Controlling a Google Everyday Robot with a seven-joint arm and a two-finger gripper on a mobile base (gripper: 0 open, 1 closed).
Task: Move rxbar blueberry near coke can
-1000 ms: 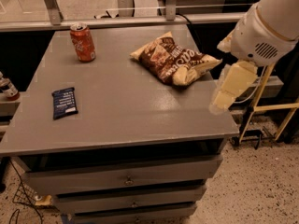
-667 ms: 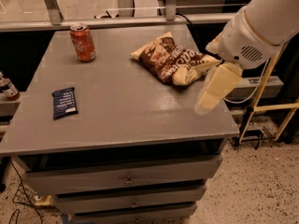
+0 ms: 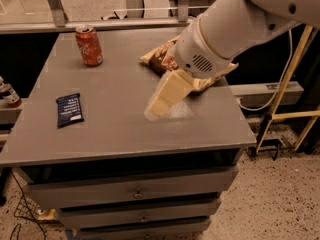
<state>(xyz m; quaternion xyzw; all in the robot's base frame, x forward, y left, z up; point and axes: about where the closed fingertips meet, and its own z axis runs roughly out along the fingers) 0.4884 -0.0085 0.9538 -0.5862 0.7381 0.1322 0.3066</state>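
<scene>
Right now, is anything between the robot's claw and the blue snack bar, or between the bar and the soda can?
Nothing visible. Bare tabletop separates the gripper, hanging over the table's middle, from the rxbar blueberry, and the bar from the coke can. The chip bag lies behind the gripper, off both paths.

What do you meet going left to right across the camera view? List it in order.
A small bottle at the left edge → blue snack bar → red soda can → end effector over the middle of the table.

One each: can (image 3: 89, 46), bar (image 3: 69, 110), bag (image 3: 158, 59), bottle (image 3: 9, 95), hand (image 3: 156, 108) over table (image 3: 120, 140).
</scene>
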